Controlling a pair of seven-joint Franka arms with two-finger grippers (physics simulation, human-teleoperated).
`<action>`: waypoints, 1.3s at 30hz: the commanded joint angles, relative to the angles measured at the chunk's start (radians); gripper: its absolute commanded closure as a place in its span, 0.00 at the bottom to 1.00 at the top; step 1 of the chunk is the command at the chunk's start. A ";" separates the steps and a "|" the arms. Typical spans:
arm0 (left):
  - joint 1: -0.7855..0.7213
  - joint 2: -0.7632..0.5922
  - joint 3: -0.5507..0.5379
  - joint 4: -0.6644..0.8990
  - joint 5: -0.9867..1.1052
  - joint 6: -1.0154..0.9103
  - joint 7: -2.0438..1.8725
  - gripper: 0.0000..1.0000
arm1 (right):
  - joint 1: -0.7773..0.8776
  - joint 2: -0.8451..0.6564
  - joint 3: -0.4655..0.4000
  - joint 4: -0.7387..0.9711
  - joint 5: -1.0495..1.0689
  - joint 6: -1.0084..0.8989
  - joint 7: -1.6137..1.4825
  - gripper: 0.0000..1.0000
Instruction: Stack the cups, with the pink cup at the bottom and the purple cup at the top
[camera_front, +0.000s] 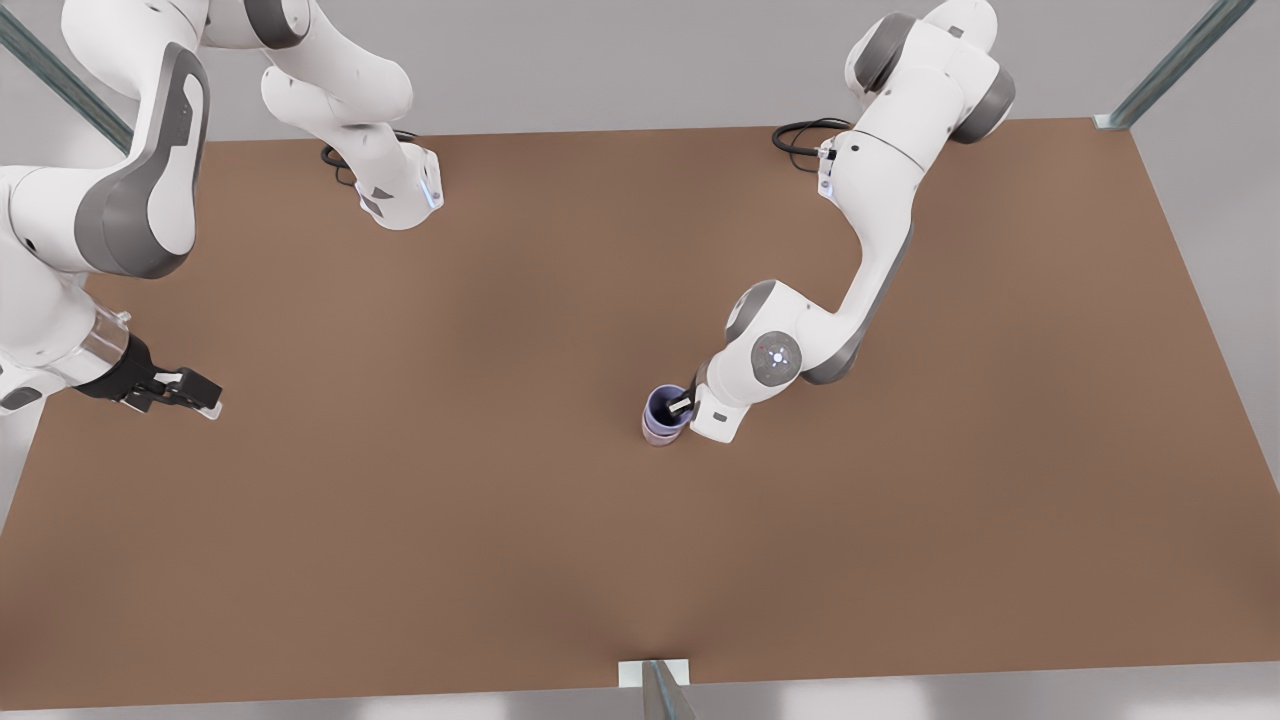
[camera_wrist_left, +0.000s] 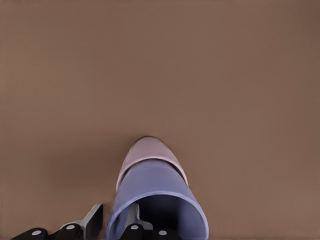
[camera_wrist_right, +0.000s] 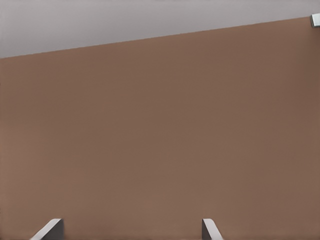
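The purple cup (camera_front: 664, 405) sits nested in the pink cup (camera_front: 657, 434) near the middle of the table (camera_front: 420, 520), a little toward the front view's right and well clear of every edge. In the left wrist view the purple cup (camera_wrist_left: 157, 200) covers most of the pink cup (camera_wrist_left: 150, 152), whose base pokes out beyond it, so the order looks right: pink below, purple on top.

The left gripper (camera_front: 683, 404) is at the purple cup's rim. Its 2 fingers straddle the wall, 1 finger (camera_wrist_left: 132, 222) inside the dark mouth and the other (camera_wrist_left: 92, 220) outside. Whether they pinch the wall or have let go, I cannot tell; the gap looks narrow.

The right gripper (camera_front: 185, 390) waits near the table's edge at the front view's left, well away from the cups. Its fingers (camera_wrist_right: 50, 229) are spread wide with nothing between them.

The step in hand seems to be release and retreat. To do it well:
- Open the fingers fully before moving, so neither pad drags on the wall.
- Lift straight along the cup's axis; a sideways pull with a finger inside would likely tip or slide both cups.
- Check that the purple cup is seated evenly, not cocked to 1 side.
- Go slowly until the inner finger clears the rim.
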 joint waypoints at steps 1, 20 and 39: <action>0.000 0.000 0.000 0.000 0.002 0.000 0.000 0.45 | 0.000 0.000 0.000 0.000 0.000 0.000 -0.001 0.00; 0.000 -0.002 0.000 0.031 0.004 -0.003 -0.012 0.00 | -0.003 0.005 0.000 0.000 0.000 0.003 0.000 0.00; 0.321 -0.394 0.160 0.176 0.277 -0.632 0.862 0.00 | -0.015 0.000 0.000 0.006 0.008 0.025 -0.001 0.00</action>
